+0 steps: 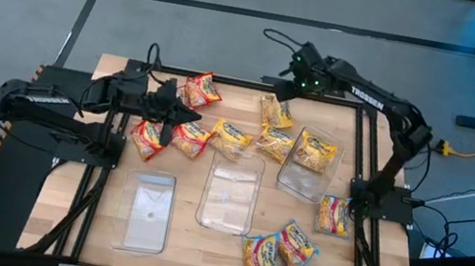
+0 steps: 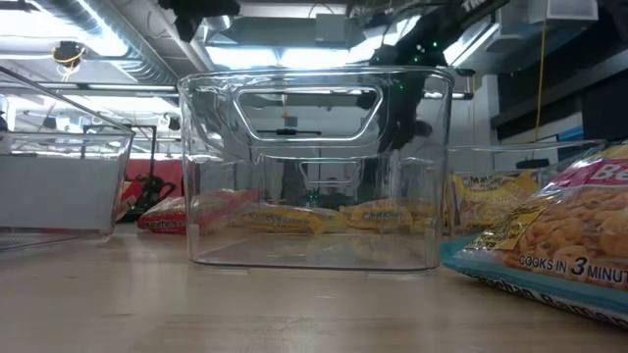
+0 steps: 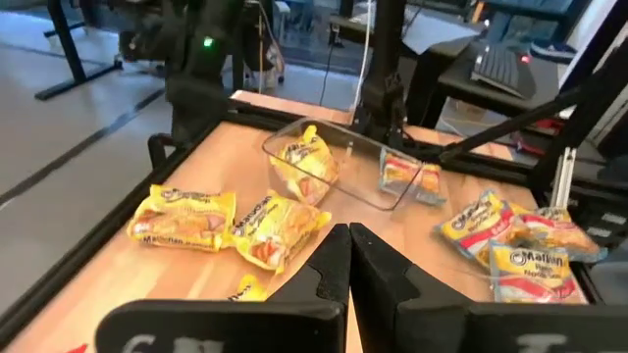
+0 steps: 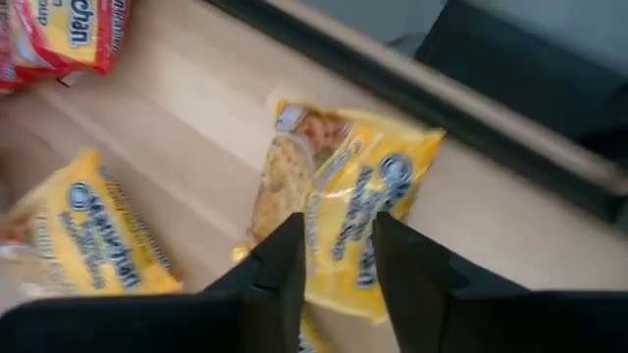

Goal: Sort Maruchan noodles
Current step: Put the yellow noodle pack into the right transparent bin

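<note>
right wrist view: fingers parted over a yellow packet

high view sets the right gripper (image 1: 287, 81) near the table's (image 1: 98, 216) 1 o'clock edge, above a yellow packet (image 1: 276, 111). in the right wrist view its two fingers (image 4: 285, 270) stand apart, with that yellow packet (image 4: 343, 211) showing in the gap and beyond them; whether they touch it cannot be told.

the left gripper (image 1: 190, 117) sits at about 10 o'clock, fingers pressed together with nothing between them, as the left wrist view shows (image 3: 347, 257). red packets (image 1: 148, 138) lie just beside it.

three clear trays sit mid-table: the left tray (image 1: 147, 211) and middle tray (image 1: 230, 193) hold nothing, the right tray (image 1: 309, 164) holds one yellow packet (image 1: 316, 151). more yellow packets (image 1: 231, 138) lie between 12 and 1 o'clock. blue-edged packets (image 1: 286, 248) cluster at 5 o'clock, another one (image 1: 333, 215) at 3 o'clock.
</note>
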